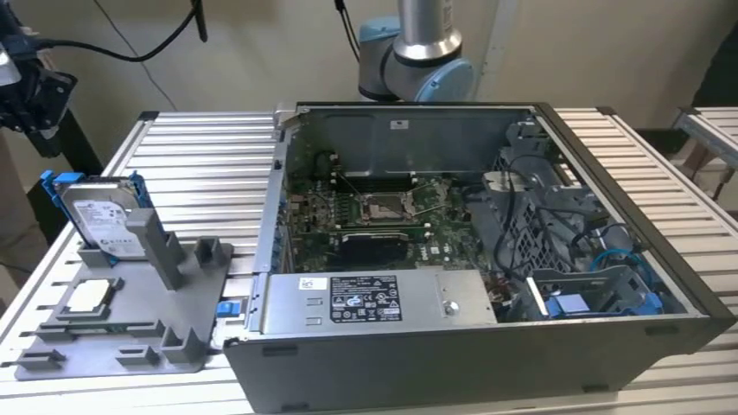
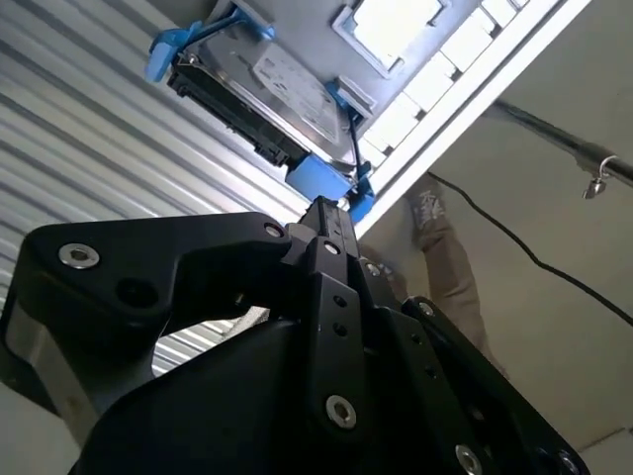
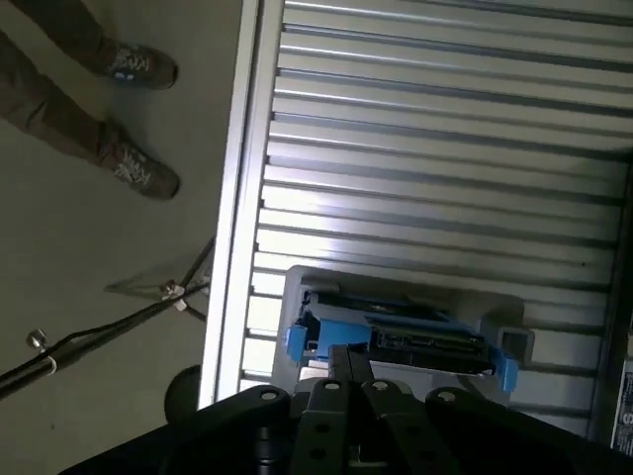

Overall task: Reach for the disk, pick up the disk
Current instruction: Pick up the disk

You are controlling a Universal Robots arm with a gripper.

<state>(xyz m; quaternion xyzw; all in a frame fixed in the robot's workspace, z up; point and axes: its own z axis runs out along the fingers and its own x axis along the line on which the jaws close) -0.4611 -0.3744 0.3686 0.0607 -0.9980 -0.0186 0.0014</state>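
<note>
The disk (image 1: 104, 220) is a silver-grey drive with a white label and blue rails. It stands on edge in a grey holder (image 1: 173, 259) at the exterior view's left. My black gripper (image 1: 29, 95) hangs above it and further to the exterior view's left, well apart from it. In both wrist views the disk (image 2: 287, 94) (image 3: 415, 336) lies just beyond the gripper (image 2: 326, 210) (image 3: 348, 354). The fingers look shut together with nothing between them.
An open computer case (image 1: 461, 242) fills the middle of the slatted metal table (image 1: 196, 147). A small square chip (image 1: 90, 298) lies on the holder's base. A person's legs and shoes (image 3: 119, 163) stand on the floor beside the table edge, near a cable (image 2: 534, 262).
</note>
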